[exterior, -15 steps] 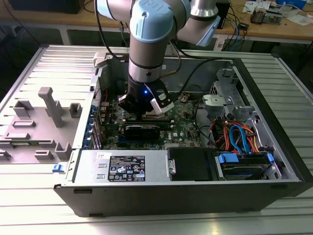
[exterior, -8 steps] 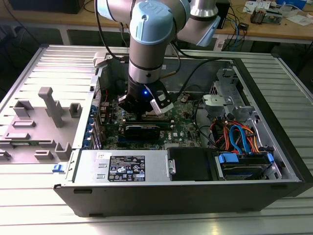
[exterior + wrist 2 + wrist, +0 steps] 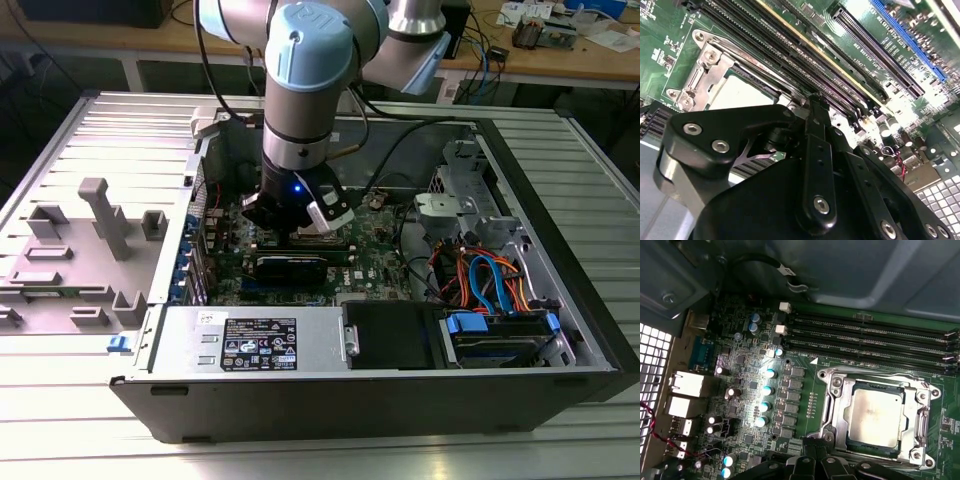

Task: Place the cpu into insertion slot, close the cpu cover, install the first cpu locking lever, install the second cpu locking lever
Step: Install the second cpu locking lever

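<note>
Cpu (image 3: pixel 875 417) sits in the insertion slot (image 3: pixel 923 427), cpu cover (image 3: pixel 835 412) down around it, next to memory slots (image 3: pixel 870 337). Gripper (image 3: pixel 812 460) low at slot edge nearest it; fingers pressed together, nothing pinched.

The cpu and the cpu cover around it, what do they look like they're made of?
The cpu looks like it has a metal top in a matte silver-grey finish: it reflects a soft, even sheen without sharp glints. The cpu cover seems to be thin stamped metal, brighter and shinier, with crisp highlights along its bent edges. Whether either is plated cannot be told.
</note>
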Tool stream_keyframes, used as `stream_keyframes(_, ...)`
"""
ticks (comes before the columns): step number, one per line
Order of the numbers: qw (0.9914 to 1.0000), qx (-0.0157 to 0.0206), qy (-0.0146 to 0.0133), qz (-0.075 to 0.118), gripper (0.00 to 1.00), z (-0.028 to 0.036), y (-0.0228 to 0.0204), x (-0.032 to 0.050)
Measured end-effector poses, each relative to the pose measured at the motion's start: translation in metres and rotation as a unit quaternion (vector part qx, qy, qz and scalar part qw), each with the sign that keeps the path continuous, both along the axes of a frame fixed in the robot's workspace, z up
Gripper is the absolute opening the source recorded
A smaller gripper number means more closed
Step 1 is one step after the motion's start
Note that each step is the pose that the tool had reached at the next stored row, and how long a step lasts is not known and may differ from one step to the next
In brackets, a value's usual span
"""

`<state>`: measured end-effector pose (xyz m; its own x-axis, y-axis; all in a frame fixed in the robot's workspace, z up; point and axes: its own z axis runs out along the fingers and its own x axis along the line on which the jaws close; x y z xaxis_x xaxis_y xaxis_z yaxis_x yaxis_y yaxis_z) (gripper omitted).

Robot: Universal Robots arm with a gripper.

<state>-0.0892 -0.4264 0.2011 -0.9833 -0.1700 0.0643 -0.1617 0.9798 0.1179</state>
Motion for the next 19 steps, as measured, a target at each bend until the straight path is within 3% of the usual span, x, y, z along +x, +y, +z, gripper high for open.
stream_keyframes(4, 1.0, 0.0017, 0.0016, 0.0, 0.11, 0.0002, 0.0002, -0.0008)
stream_keyframes(5, 0.99998, 0.0057, -0.0004, 0.0, 0.11, 0.0009, 0.0019, -0.0001)
stream_keyframes(9, 0.99998, 0.0055, -0.0003, 0.0, 0.11, 0.0159, 0.0022, 0.0001)
stream_keyframes(11, 0.99998, 0.0055, -0.0004, 0.0, 0.11, 0.0187, 0.0021, 0.0001)
stream_keyframes(18, 0.99999, 0.0054, -0.0003, 0.0, 0.11, 0.0596, 0.0021, 0.0002)
stream_keyframes(19, 0.99998, 0.0055, 0.0005, 0.0, 0.11, 0.0619, 0.0022, 0.0079)
